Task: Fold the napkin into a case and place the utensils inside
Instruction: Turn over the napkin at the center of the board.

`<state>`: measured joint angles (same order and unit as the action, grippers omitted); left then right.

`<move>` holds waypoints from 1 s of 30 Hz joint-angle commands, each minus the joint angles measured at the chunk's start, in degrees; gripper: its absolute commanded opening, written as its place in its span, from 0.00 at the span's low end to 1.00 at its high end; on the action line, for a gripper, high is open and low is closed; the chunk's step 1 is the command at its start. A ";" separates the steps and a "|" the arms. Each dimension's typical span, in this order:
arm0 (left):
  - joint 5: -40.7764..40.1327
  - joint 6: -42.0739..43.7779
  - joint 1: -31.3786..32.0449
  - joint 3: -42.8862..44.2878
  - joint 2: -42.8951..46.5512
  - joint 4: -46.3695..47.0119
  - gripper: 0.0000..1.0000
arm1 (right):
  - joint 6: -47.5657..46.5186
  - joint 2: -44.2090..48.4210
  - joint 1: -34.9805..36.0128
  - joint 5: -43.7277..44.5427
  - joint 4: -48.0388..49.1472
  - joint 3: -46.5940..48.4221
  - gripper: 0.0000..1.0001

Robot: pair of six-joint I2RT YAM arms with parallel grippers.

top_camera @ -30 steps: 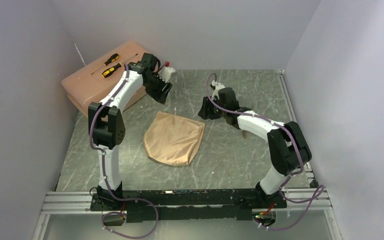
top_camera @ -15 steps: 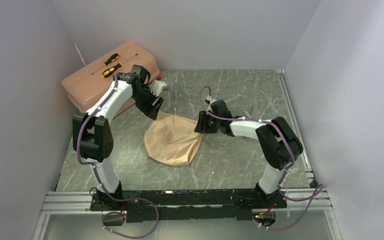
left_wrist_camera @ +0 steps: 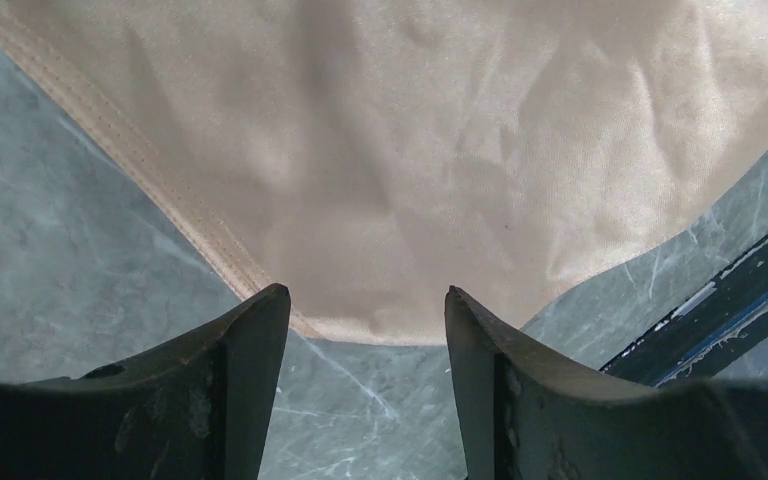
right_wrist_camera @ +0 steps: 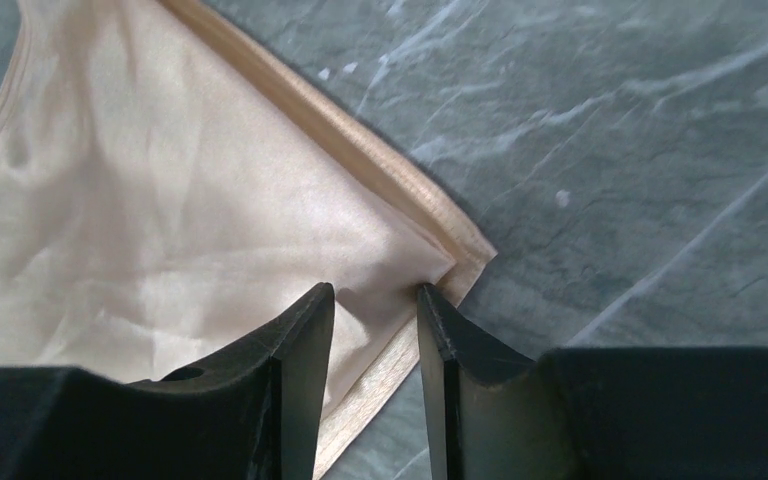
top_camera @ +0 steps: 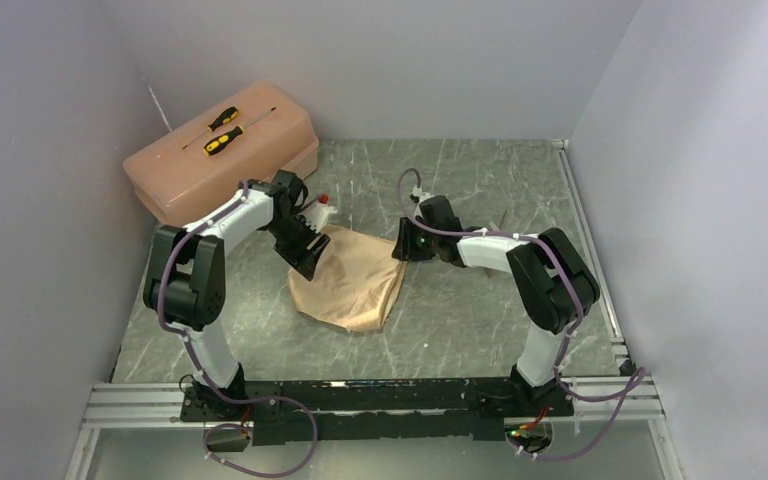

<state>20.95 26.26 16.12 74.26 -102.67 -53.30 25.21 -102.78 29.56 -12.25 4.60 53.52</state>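
From where I stood, the napkin [top_camera: 350, 278] lay flat and creased on the worktop [top_camera: 480, 320], in the middle between the two arms. The pink toolbox [top_camera: 220, 150] sat well apart at the far left.

The left end effector [left_wrist_camera: 365, 310] hung low over the cloth's far-left edge. Its jaws were spread wide, with the hem running between them and bare stone under the tips. The right end effector [right_wrist_camera: 373, 300] was at the far-right corner. Its jaws were parted more narrowly and straddled the stitched point without pinching it.

The cloth itself looked like the main danger. It was shiny satin and lay tight to the stone, so a finger closing on it might skate over the top and come up with nothing. It might equally catch only the hem and let go halfway through a fold.

The left side worried me more, since so little fabric sat inside that wide gap. If one arm caught its hold and the other missed, I judged the lift would drag the napkin round and spoil the square.

Pressing lower for a better bite could jam the fingertips into the worktop. I could not tell whether the corner was one layer or two, and taking only the upper layer would open it instead of folding it.
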 commanded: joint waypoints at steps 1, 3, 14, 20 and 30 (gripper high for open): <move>0.18 -0.15 0.51 1.48 2.76 2.91 0.63 | -2.25 -1.14 -1.51 2.74 0.49 3.51 0.39; 0.22 0.21 0.62 3.19 2.18 3.72 0.64 | -2.30 -1.36 -1.90 3.08 0.68 3.70 0.38; -6.62 2.35 2.00 18.19 -13.06 7.08 0.64 | -3.11 -2.82 -3.08 3.72 0.72 4.99 0.37; -9.91 2.79 2.01 20.37 -16.59 9.86 0.62 | -2.20 -2.26 -3.19 0.83 1.19 4.41 0.39; -11.74 -2.18 1.98 23.92 -20.89 11.92 0.53 | 1.02 -0.34 -3.15 -2.48 4.00 0.31 0.41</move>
<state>10.04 27.07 17.89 95.26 -121.64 -43.13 24.34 -105.30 26.63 -12.25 5.69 55.66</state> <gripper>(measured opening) 0.554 0.404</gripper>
